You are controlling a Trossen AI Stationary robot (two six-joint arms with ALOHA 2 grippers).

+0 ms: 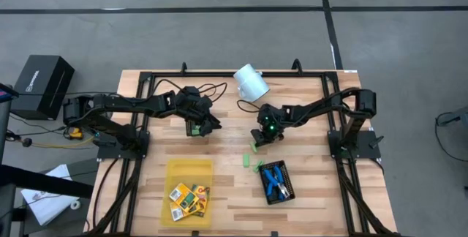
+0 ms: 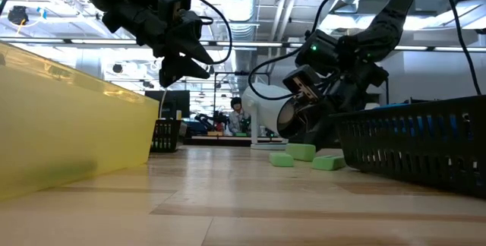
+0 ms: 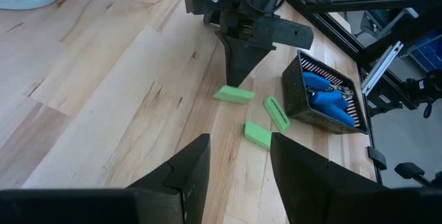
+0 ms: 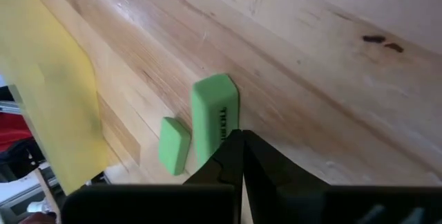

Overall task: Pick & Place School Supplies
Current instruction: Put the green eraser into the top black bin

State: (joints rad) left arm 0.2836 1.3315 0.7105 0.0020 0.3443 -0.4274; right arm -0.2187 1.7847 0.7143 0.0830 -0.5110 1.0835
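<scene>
Three light-green oblong pieces lie flat on the wooden table: one (image 3: 233,94) under my right gripper's tip, and two more (image 3: 276,112) (image 3: 257,134) nearer the black mesh tray (image 3: 324,117). That tray holds the blue-handled tools (image 1: 274,181). The orange-yellow boxes (image 1: 189,197) lie in the yellow tray (image 1: 179,170). My right gripper (image 3: 238,80) is shut and slants down onto the first green piece (image 4: 215,110). My left gripper (image 3: 238,175) hangs open above the table's middle left, with nothing between its fingers. My right gripper sets its shut fingertips (image 4: 235,144) against the long side (image 4: 224,124) of the green piece, slanting down from the table's far right. The piece lies flat on the table. Whether the tips press on it or only stand at its edge, I cannot tell.
A white cup (image 1: 251,81) lies on its side at the far middle of the table. The mesh tray stands near right and the yellow tray near left. Bare wood lies between my two grippers and between the trays.
</scene>
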